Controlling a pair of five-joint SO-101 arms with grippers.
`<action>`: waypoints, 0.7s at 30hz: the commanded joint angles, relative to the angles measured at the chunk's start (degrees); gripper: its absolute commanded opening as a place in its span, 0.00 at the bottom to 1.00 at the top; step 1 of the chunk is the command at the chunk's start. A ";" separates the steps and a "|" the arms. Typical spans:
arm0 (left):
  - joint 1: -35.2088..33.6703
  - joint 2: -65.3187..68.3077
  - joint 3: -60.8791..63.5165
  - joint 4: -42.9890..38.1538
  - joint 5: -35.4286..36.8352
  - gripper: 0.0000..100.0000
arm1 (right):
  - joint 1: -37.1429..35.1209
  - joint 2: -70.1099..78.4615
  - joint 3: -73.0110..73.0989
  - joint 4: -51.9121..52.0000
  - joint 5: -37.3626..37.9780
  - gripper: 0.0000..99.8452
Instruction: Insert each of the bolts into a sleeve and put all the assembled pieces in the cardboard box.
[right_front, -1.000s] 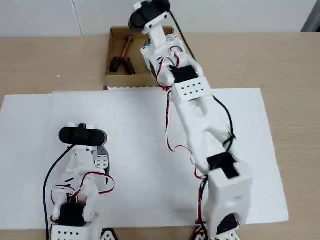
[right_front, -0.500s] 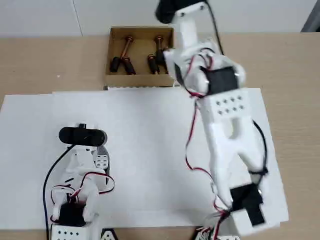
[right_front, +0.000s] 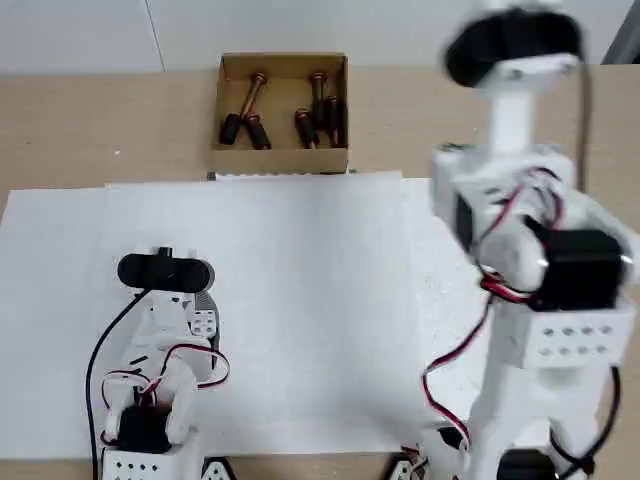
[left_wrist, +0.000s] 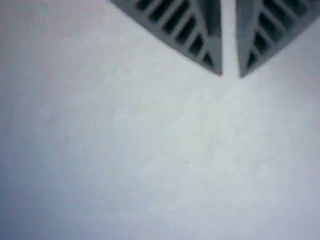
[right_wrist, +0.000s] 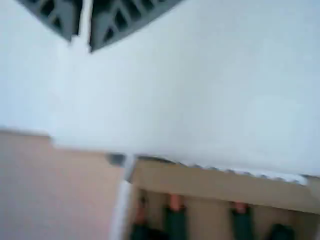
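My right claw (right_wrist: 80, 42) and left claw (left_wrist: 230, 74) are each pressed together, empty. Beyond the right claw sits the cardboard box (right_wrist: 210, 187) holding assembled pieces (right_front: 305, 126).

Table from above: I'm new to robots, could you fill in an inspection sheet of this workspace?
Surface: white paper sheet on a light wooden table.
Job's things: copper bolts in dark sleeves, lying inside the brown cardboard box.
Clutter: nothing seen.
Tools: left tool and right tool both shut, empty, above the paper.
Cables: red and black wires on the left arm and right arm.
Surroundings: pale wall behind the table.
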 joint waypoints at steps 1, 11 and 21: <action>-0.26 -0.44 -0.13 -1.32 0.00 0.01 | 8.04 -3.91 1.93 1.19 -0.79 0.00; -0.26 -0.44 -0.13 -1.32 0.00 0.01 | 11.56 -26.07 36.57 -9.71 -0.88 0.00; -0.26 -0.44 -0.13 -1.32 0.00 0.01 | 10.51 -47.43 71.91 -23.96 -0.70 0.00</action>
